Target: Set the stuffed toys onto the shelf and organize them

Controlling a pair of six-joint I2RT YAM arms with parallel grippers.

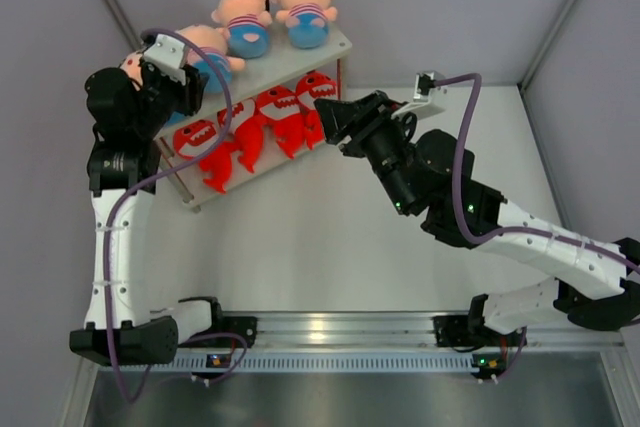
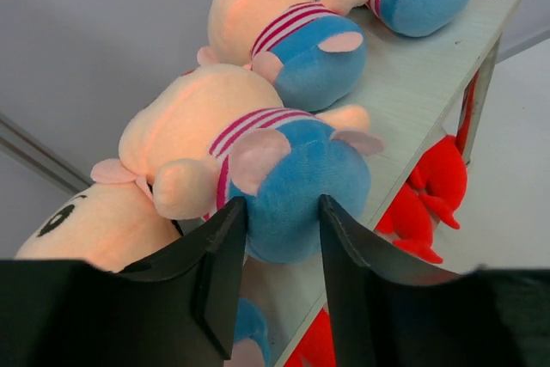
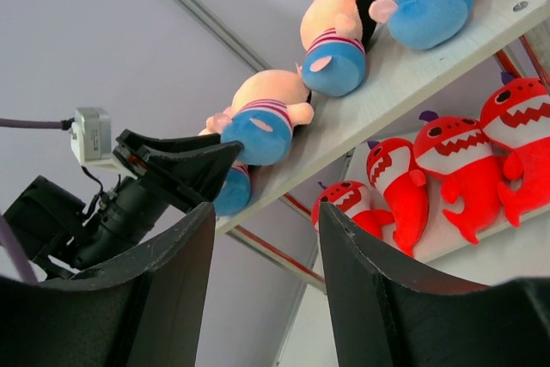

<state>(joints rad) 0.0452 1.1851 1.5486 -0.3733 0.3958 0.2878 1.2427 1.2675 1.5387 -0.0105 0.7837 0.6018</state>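
Legend, all three views: I can read no text, label, brand, number or sign, whether on the dolls [image 1: 245, 17], the sharks [image 1: 280, 117] or the shelf [image 1: 320, 52].

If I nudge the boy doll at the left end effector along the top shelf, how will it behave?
The boy doll looks soft plush, so it would probably squash before sliding. Its big rounded head and body may make it roll or tip toward the shelf edge. It likely feels light.
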